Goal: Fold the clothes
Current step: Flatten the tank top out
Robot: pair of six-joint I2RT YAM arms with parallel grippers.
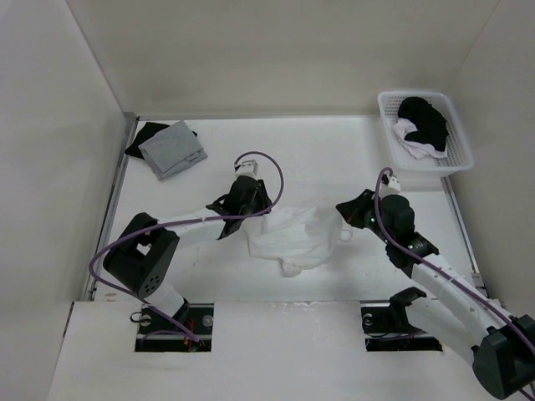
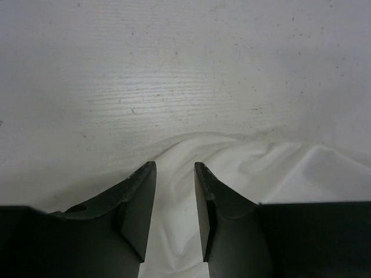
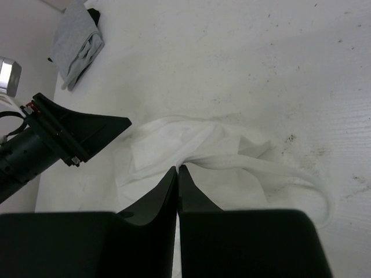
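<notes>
The clothes, one white crumpled garment [image 1: 288,238], lie in a heap at the table's middle between both arms. My left gripper [image 1: 266,209] is at the garment's upper left edge. In the left wrist view its jaws [image 2: 175,164] stand apart, and a raised fold of the white fabric [image 2: 278,168] runs between them. My right gripper [image 1: 341,215] is at the garment's right side. In the right wrist view it [image 3: 178,166] is shut on a pinch of the white fabric [image 3: 174,139], and a thin band of fabric [image 3: 290,174] trails to the right.
A grey folded cloth [image 1: 173,149] lies on a black garment [image 1: 142,138] at the back left. A white basket [image 1: 461,159] at the back right holds black and white garments [image 1: 425,121]. White walls close in the table's sides. The left arm [image 3: 52,142] shows in the right wrist view.
</notes>
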